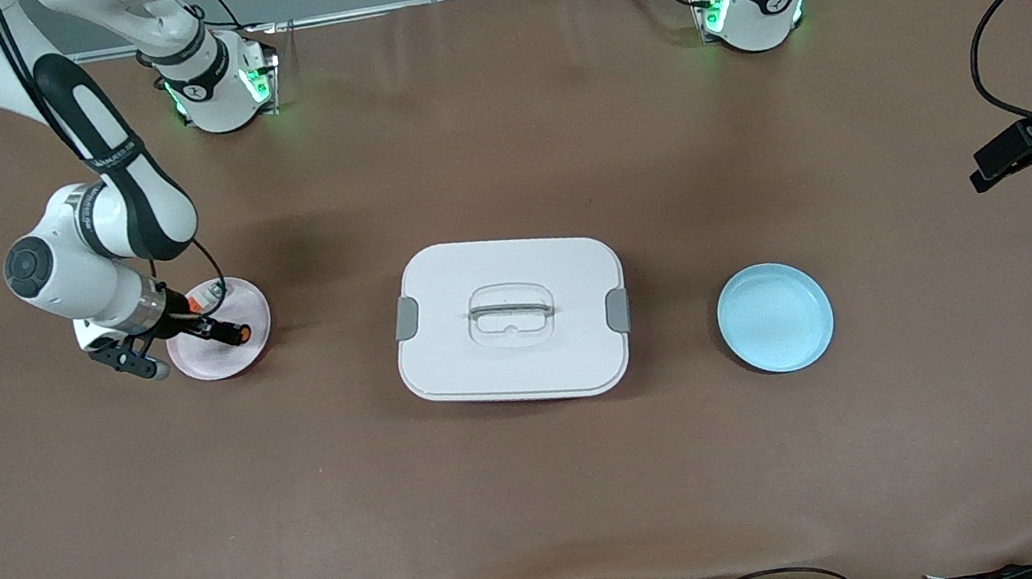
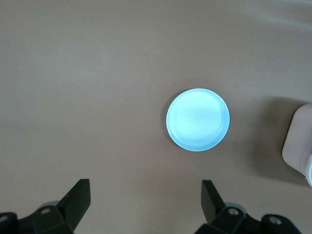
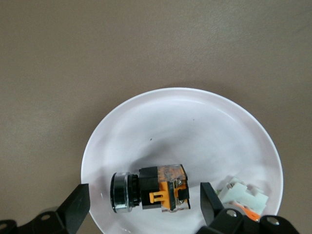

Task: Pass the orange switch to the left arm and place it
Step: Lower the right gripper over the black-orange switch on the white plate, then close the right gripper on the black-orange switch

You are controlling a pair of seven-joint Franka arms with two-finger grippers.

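The orange switch (image 3: 148, 192), black with a metal end and an orange clip, lies on its side on the pink plate (image 1: 213, 362) toward the right arm's end of the table. My right gripper (image 3: 144, 201) is open and low over that plate, one finger on each side of the switch (image 1: 231, 332) without clamping it. The white box (image 1: 510, 319) with grey latches sits in the middle of the table. My left gripper (image 2: 145, 195) is open and empty, held up over bare table near the left arm's end of the table, where the left arm (image 1: 1026, 145) waits.
A blue plate (image 1: 774, 317) lies between the box and the left arm's end, also seen as the blue plate (image 2: 197, 119) in the left wrist view beside a box corner (image 2: 298, 146). A small white-grey part (image 3: 242, 196) shares the pink plate (image 3: 204, 126).
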